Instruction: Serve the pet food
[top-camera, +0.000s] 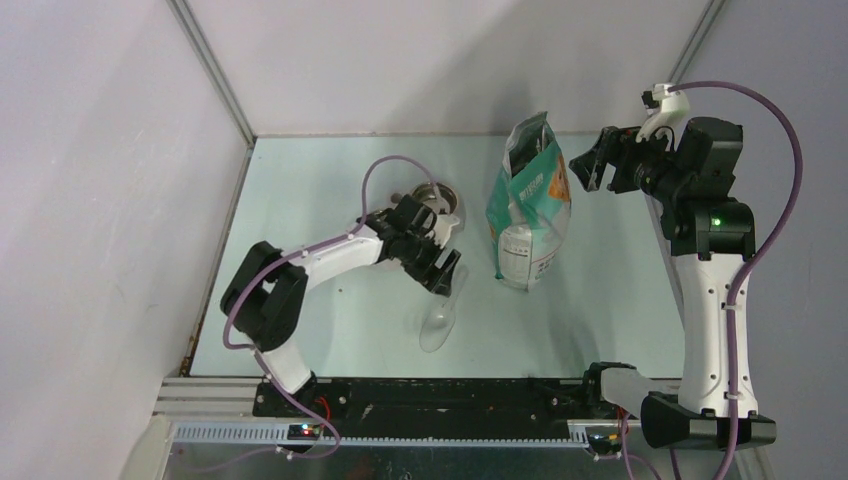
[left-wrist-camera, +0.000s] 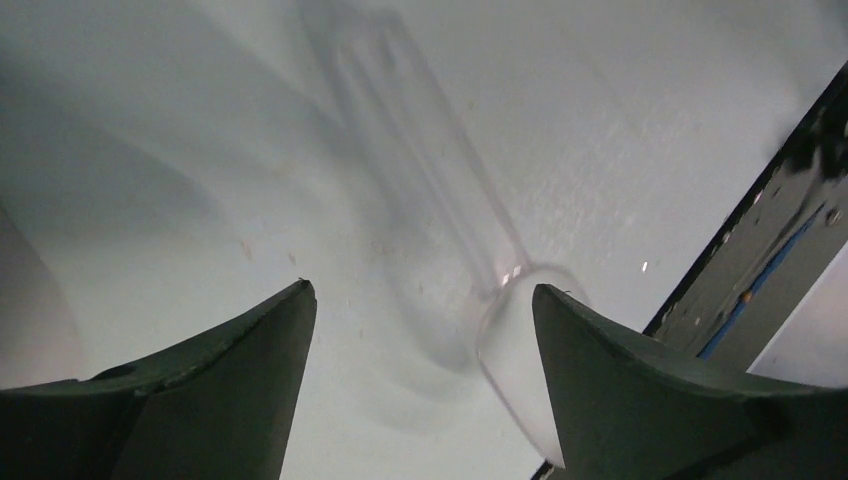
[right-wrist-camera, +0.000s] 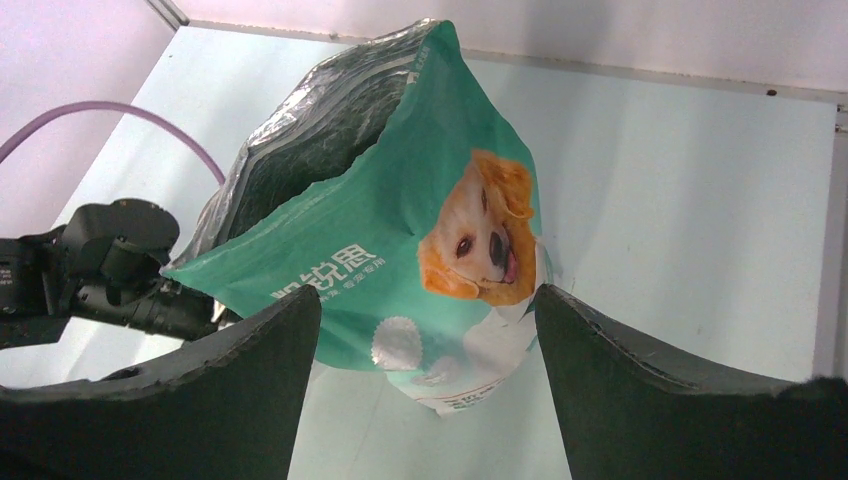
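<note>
The teal-green and white bag with a dog picture stands mid-table, its top open; it also fills the right wrist view. No kibble shows; the pet food is hidden. A clear plastic scoop lies on the table and also shows in the left wrist view. My left gripper is open just above the scoop's handle, with nothing between its jaws. A steel bowl sits behind the left arm, partly hidden. My right gripper is open and empty, raised to the right of the bag's top.
The pale green table is walled at the back and left. A black rail runs along the near edge, also seen in the left wrist view. The purple cable loops over the left arm.
</note>
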